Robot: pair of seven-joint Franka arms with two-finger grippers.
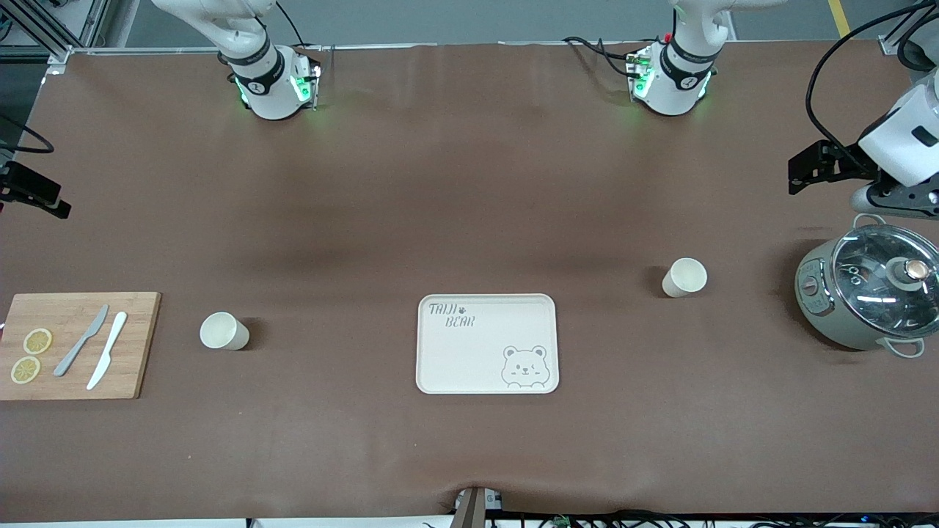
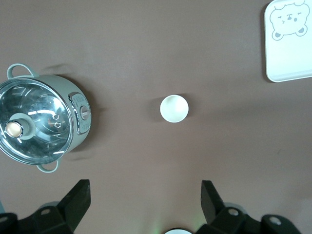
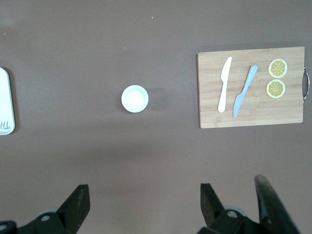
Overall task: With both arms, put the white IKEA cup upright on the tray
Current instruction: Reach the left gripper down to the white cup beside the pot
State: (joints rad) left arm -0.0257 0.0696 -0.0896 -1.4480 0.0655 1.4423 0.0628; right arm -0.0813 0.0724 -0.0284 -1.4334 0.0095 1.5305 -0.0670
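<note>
Two white cups stand upright on the brown table. One cup is between the bamboo board and the tray. The other cup is between the tray and the pot. The cream "TAIJI BEAR" tray lies empty at the table's middle; a corner shows in the left wrist view and an edge in the right wrist view. My left gripper hangs high, open and empty, over the table by the pot. My right gripper hangs high, open and empty, at the right arm's end.
A bamboo cutting board with two knives and two lemon slices lies at the right arm's end. A grey pot with a glass lid stands at the left arm's end.
</note>
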